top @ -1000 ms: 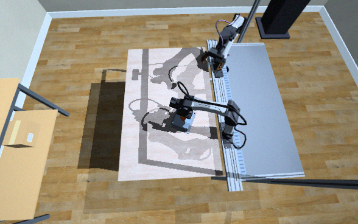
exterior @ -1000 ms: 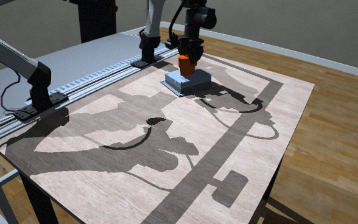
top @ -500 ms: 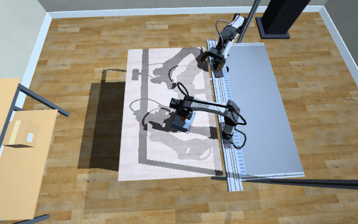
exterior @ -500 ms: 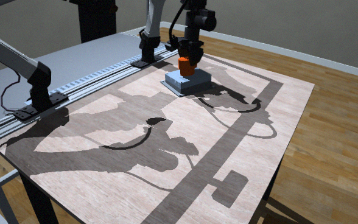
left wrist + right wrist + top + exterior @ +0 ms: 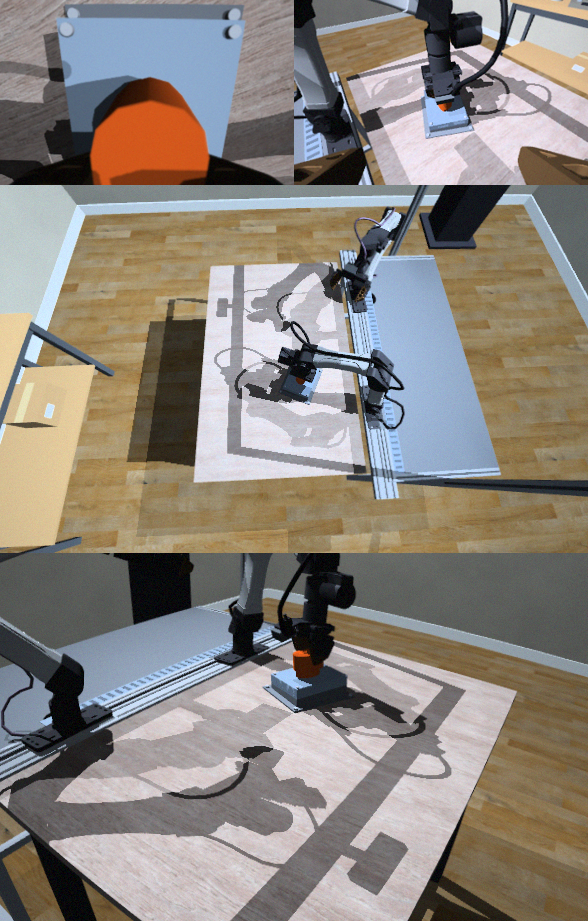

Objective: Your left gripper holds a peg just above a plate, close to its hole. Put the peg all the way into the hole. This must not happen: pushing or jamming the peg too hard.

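Note:
An orange peg point(image 5: 300, 380) point(image 5: 307, 666) point(image 5: 149, 132) point(image 5: 444, 107) stands about upright over the blue-grey plate point(image 5: 322, 695) point(image 5: 165, 49) point(image 5: 448, 120), a raised block on a thin base. My left gripper point(image 5: 310, 654) point(image 5: 149, 156) is shut on the peg's upper part. The peg's lower end meets the block's top face in the exterior view. The peg hides the hole, and how deep it sits in it cannot be told exactly. My right gripper point(image 5: 348, 287) point(image 5: 441, 154) is open and empty, away from the plate, near the rail.
The plate lies on the pale wooden table point(image 5: 220, 410) point(image 5: 200, 863), with small round studs point(image 5: 66, 29) point(image 5: 234, 31) at its corners. Dark arm shadows cross the table. The metal rail point(image 5: 382, 460) with both arm bases runs along one table edge.

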You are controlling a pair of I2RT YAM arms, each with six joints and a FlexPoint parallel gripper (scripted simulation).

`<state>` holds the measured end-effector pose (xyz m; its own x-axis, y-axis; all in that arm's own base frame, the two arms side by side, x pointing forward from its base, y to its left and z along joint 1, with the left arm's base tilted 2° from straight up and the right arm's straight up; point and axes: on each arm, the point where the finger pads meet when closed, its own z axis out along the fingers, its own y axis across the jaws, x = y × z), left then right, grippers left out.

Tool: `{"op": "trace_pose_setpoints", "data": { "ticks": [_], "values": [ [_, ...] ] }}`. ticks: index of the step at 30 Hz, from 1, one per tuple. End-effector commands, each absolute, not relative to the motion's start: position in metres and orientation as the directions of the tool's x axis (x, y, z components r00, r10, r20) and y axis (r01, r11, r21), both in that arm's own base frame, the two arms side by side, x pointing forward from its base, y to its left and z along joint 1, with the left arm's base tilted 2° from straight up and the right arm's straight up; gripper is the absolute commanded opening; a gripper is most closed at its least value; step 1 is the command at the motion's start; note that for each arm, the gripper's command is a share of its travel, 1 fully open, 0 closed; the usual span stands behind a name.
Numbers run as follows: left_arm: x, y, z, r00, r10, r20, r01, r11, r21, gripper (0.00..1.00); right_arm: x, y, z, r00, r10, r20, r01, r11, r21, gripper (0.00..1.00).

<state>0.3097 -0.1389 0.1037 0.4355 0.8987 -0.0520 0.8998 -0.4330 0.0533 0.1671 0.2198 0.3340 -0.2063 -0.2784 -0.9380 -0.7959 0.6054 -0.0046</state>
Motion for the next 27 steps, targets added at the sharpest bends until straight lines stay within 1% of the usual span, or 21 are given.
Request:
{"op": "trace_pose_setpoints", "data": {
  "ticks": [1,10,16,19,20,27],
  "values": [
    [0.313,-0.142,0.1,0.447,0.892,-0.063,0.894,-0.443,0.068,0.34,0.166,0.218,0.331,-0.215,-0.275,-0.937,-0.793,0.609,0.003,1.0],
    [0.313,-0.141,0.096,0.446,0.893,-0.061,0.895,-0.442,0.068,0.34,0.166,0.218,0.331,-0.215,-0.275,-0.937,-0.793,0.609,0.003,1.0],
    [0.314,-0.143,0.11,0.446,0.894,-0.053,0.893,-0.439,0.099,0.34,0.166,0.218,0.331,-0.215,-0.275,-0.937,-0.793,0.609,0.003,1.0],
    [0.314,-0.142,0.117,0.447,0.893,-0.053,0.892,-0.44,0.106,0.67,0.166,0.218,0.331,-0.215,-0.275,-0.937,-0.793,0.609,0.003,1.0],
    [0.314,-0.141,0.129,0.449,0.892,-0.056,0.889,-0.44,0.125,0.7,0.166,0.218,0.331,-0.215,-0.275,-0.937,-0.793,0.609,0.003,1.0],
    [0.315,-0.14,0.157,0.45,0.891,-0.063,0.887,-0.438,0.143,0.7,0.166,0.218,0.331,-0.215,-0.275,-0.937,-0.793,0.609,0.003,1.0]
  ]
}}
